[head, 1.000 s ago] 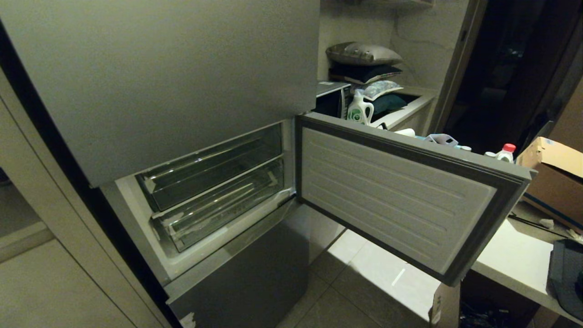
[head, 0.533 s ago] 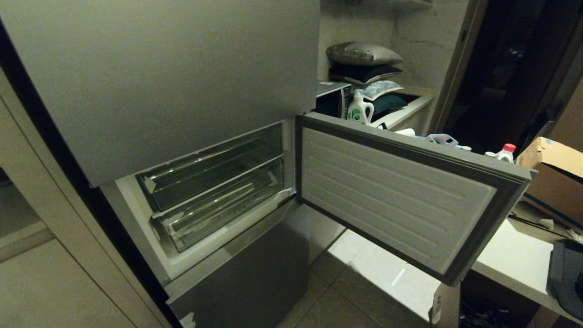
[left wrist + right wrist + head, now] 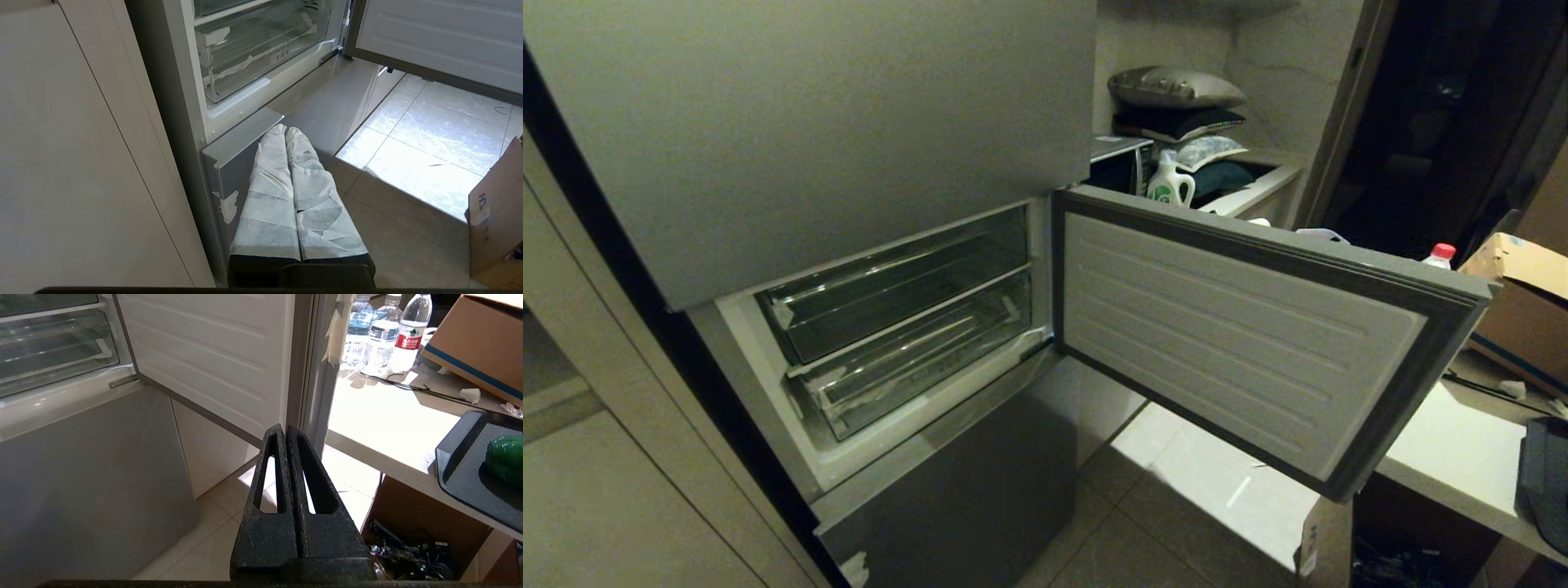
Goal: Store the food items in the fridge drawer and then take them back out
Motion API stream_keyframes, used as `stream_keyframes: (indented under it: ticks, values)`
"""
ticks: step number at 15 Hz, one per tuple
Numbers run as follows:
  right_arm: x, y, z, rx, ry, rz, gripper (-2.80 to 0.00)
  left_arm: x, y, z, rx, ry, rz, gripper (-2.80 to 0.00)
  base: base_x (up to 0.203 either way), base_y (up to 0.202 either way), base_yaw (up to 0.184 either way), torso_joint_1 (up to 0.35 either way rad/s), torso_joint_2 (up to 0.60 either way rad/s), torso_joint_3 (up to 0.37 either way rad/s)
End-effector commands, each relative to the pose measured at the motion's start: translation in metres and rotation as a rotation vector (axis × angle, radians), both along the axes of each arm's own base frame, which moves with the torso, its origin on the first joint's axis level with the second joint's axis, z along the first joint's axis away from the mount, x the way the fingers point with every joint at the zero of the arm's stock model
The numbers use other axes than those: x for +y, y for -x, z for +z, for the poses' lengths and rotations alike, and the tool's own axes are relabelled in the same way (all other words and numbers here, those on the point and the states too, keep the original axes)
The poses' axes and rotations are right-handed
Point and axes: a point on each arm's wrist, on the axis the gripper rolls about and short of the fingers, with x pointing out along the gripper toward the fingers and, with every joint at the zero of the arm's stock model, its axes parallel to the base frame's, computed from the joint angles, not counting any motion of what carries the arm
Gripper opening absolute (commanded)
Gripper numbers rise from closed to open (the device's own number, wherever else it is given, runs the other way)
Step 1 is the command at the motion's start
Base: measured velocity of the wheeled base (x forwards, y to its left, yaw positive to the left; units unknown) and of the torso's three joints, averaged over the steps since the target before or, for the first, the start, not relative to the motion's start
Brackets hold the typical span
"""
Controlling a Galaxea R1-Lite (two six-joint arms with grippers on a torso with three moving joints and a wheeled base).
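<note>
The grey fridge's middle door point(image 3: 1241, 343) stands swung open to the right. Inside are two clear bins, pushed in: one above the fridge drawer point(image 3: 915, 363), which also shows in the left wrist view point(image 3: 257, 53). A green rounded food item point(image 3: 504, 461) lies on a dark tray point(image 3: 457, 457) on the counter at the right. My left gripper point(image 3: 286, 130), wrapped in white tape, is shut and empty, low before the fridge's bottom door. My right gripper point(image 3: 284, 428) is shut and empty, below the open door's edge. Neither shows in the head view.
A pale cabinet point(image 3: 81, 163) flanks the fridge on the left. The white counter point(image 3: 388, 416) at the right carries water bottles point(image 3: 380, 335) and a cardboard box point(image 3: 470, 339). An open box of clutter point(image 3: 408, 547) sits under it, on the tiled floor point(image 3: 429, 134).
The whole head view has shifted: the fridge compartment and the door sit a little higher in the picture, so the camera has moved. Nothing in the scene itself has moved.
</note>
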Motion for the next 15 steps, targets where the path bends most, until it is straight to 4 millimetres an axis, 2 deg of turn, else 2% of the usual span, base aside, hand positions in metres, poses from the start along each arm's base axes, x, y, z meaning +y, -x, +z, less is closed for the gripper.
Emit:
stream_keyframes:
  ticks: [1, 15]
  values:
    - [0.0, -0.0026, -0.0085, 0.031, 0.0, 0.0, -2.8, 0.0, 0.0, 0.0, 0.0, 0.0, 0.0, -2.8, 0.0, 0.0, 0.0, -0.136, 0.32, 0.178]
    - [0.0, -0.0025, -0.0084, 0.031, 0.0, 0.0, -2.8, 0.0, 0.0, 0.0, 0.0, 0.0, 0.0, -2.8, 0.0, 0.0, 0.0, -0.142, 0.33, 0.181]
